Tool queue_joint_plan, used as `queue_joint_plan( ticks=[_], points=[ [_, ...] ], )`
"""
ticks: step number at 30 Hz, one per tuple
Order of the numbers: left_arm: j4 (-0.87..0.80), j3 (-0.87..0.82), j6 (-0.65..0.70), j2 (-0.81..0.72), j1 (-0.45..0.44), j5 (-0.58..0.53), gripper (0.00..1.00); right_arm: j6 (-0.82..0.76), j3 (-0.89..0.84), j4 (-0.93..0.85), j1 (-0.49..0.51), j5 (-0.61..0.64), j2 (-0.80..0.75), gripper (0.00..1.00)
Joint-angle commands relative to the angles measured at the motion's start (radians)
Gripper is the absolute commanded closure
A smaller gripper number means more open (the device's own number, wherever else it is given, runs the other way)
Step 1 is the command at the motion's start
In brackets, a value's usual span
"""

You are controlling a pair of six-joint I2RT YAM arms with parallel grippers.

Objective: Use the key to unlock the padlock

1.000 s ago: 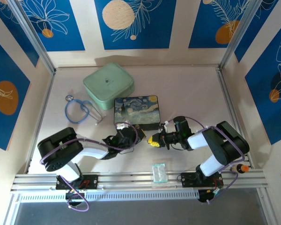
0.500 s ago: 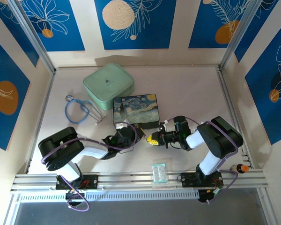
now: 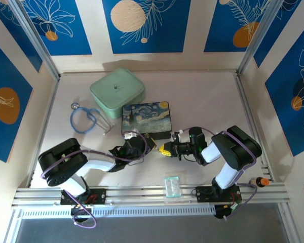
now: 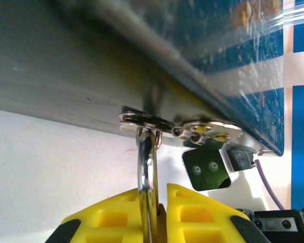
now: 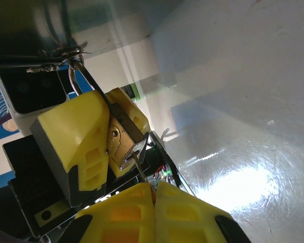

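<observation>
The padlock [image 5: 117,140] is a small brass block with a smooth gold face. Its thin, round silver shackle [image 4: 147,169] hooks through the flat metal clasp [image 4: 202,127] on the near side of the painted box [image 3: 146,118]. The left gripper [image 4: 157,202] is clamped on the padlock. Its blocky yellow plastic fingers [image 4: 114,215], moulded with square pockets, press the brass body from both sides. The padlock hangs just in front of the box, near the middle of the pale, smooth table [image 3: 207,98].

The right gripper [image 5: 154,195] has its fingers pressed together on the key [image 5: 138,164], a thin flat sliver of grey metal. The key's tip touches the lower end of the padlock; whether it sits in the keyhole I cannot tell.

The box is a flat rectangle with a glossy lid of swirled blue and yellow. Beyond it, slightly to the left, lies a rounded, matte mint-green case [image 3: 117,86]. Left of the box is a stethoscope [image 3: 85,120] with a looped blue tube. A clear, crinkled plastic packet [image 3: 172,185] lies at the near edge.

There is one padlock, one key, one box, one case, one stethoscope and one packet, and there are two grippers with two yellow fingers each.
</observation>
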Motion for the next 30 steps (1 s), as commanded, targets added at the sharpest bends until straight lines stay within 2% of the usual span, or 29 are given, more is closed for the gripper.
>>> queue_joint_plan(
  ticks=[1,5,9,13,21,26,30],
  points=[
    [0.074,0.049,-0.030,-0.049,-0.016,0.095,1.00,0.023,-0.005,0.091,0.016,0.136,0.011,1.00],
    [0.032,0.047,-0.042,-0.060,-0.016,0.078,1.00,0.052,-0.018,0.156,0.027,0.166,0.009,1.00],
    [0.025,0.048,-0.068,-0.059,-0.015,0.066,1.00,0.038,-0.012,0.115,0.101,0.254,-0.019,1.00],
    [0.001,0.067,-0.079,-0.065,-0.017,0.077,1.00,0.027,-0.020,0.095,0.124,0.344,-0.041,1.00],
    [-0.066,0.089,-0.077,-0.071,-0.023,0.066,1.00,0.095,-0.038,0.133,0.215,0.490,-0.043,1.00],
    [-0.033,0.081,-0.120,-0.057,-0.030,0.067,1.00,0.117,-0.044,0.198,0.229,0.528,-0.008,1.00],
    [-0.096,0.095,-0.123,-0.072,-0.038,0.050,1.00,0.130,-0.046,0.240,0.260,0.574,0.014,1.00]
  ],
)
